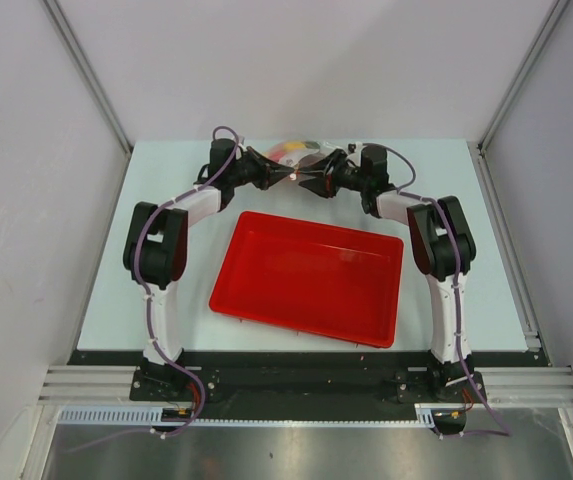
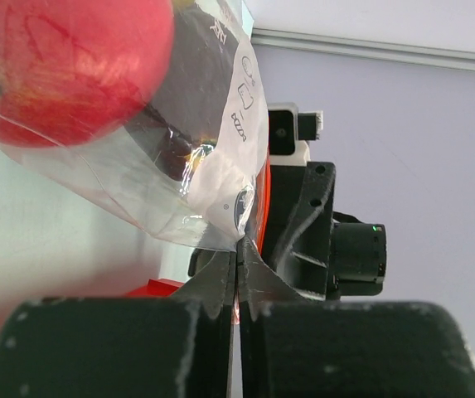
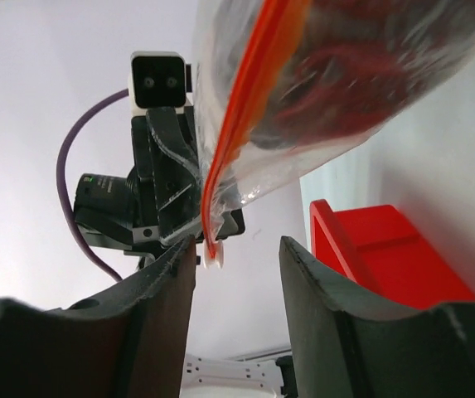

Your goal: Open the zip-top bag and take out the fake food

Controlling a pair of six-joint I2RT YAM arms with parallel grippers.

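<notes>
Bright, even light fills the overhead view, with faint shadows on the surface (image 1: 496,290). In the wrist views the close fake food (image 2: 63,66) and zip-top bag (image 3: 320,91) blur; glare flecks the plastic.

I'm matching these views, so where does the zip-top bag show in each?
Top external: zip-top bag far centre of the table.
Left wrist: upper left to centre, pinched by the left end effector.
Right wrist: top right, hanging into the open right end effector.
Shared landmark: red tray.
</notes>
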